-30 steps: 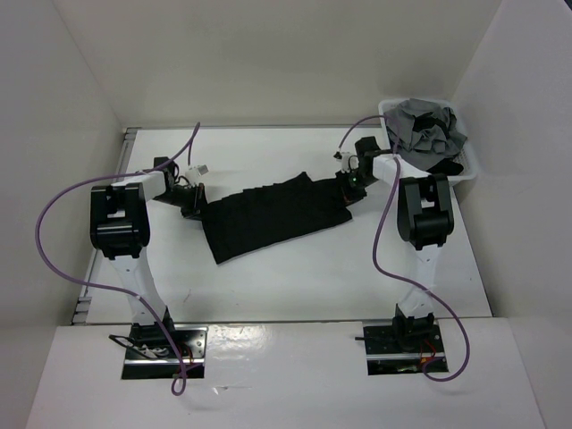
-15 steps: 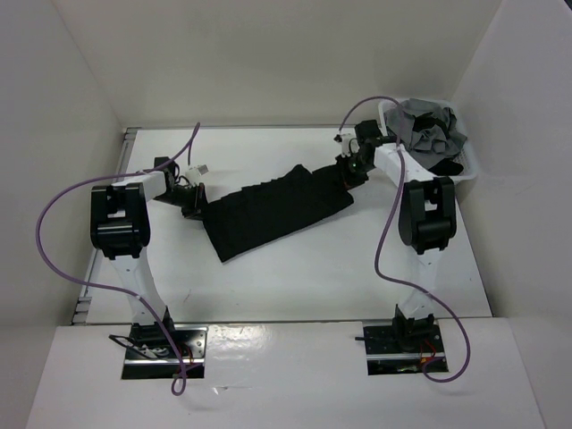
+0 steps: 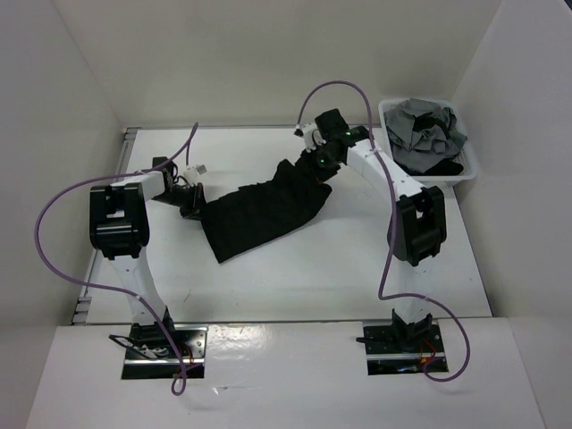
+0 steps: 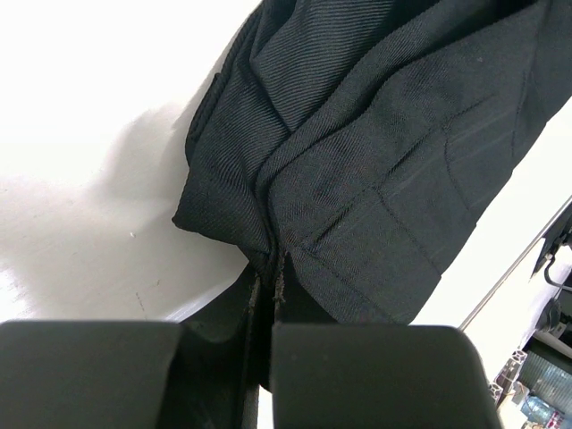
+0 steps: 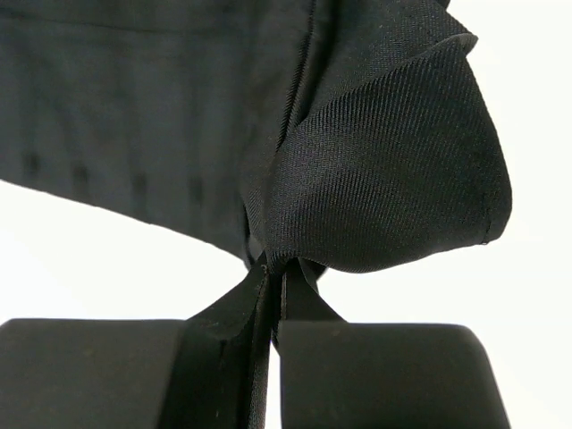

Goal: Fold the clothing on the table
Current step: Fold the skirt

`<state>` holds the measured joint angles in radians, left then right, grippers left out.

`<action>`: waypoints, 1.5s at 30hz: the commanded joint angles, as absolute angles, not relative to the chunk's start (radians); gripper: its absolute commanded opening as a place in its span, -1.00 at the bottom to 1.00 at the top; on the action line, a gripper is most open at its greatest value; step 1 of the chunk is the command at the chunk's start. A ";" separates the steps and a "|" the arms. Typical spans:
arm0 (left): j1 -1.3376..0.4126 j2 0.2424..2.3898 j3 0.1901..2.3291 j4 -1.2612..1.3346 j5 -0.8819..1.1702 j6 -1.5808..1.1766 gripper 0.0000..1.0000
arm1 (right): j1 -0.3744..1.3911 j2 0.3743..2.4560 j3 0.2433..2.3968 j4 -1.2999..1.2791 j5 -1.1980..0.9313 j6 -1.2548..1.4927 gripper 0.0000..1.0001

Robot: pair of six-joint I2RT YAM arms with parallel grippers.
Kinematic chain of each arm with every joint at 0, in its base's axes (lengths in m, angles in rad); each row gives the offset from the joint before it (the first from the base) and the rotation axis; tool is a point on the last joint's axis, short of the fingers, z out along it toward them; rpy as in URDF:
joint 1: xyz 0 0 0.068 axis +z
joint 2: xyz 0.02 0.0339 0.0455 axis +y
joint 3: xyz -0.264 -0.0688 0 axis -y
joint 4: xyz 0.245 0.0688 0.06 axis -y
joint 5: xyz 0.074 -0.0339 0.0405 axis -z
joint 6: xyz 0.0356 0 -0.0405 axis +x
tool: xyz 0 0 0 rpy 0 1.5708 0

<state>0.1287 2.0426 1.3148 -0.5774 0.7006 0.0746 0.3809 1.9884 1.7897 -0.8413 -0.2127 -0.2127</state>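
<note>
White walls closed in the white tabletop (image 3: pixel 295 268) on three sides. Across its middle lay the black clothing (image 3: pixel 259 214), stretched on a slant from the near left toward the far right. The left claw (image 3: pixel 195 204) sat low at the garment's left end. Its wrist camera showed the jaws pressed together on a bunched fold of the ribbed cloth, with stitched pleats fanning away from the pinch. The right arm reached out toward the far middle of the tabletop, and the right claw (image 3: pixel 317 164) met the garment's far right end. Its jaws were likewise clamped tight on the fabric, with a rounded fold bulging out to one side of the grip. That end seemed to be drawn up off the surface, though the overhead view did not make this plain. Between the two claws the cloth was rumpled rather than flat. A white plastic basket (image 3: pixel 465 174) stood at the far right corner, holding a grey garment (image 3: pixel 429 130).
</note>
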 commanded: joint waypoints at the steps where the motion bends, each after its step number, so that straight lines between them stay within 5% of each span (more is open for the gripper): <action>1: 0.140 2.065 1.313 -0.586 0.601 0.107 -1.00 | 0.446 1.994 1.917 -0.896 -0.209 -0.230 -1.00; 42: 0.140 2.056 1.331 -0.595 0.565 0.080 -0.99 | 1.008 2.470 2.671 -1.157 -0.187 -0.180 -0.97; 44: 0.140 2.056 1.331 -0.595 0.565 0.080 -0.99 | 1.008 2.490 2.690 -1.157 -0.178 -0.179 -0.92; 45: 0.140 2.056 1.331 -0.595 0.565 0.080 -0.99 | 1.008 2.503 2.691 -1.157 -0.169 -0.179 -0.74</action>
<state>0.1299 2.0426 1.3312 -0.5964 0.6590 0.0498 1.0187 2.4893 2.6209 -1.1458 -0.1944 -0.1955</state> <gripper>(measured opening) 0.027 0.105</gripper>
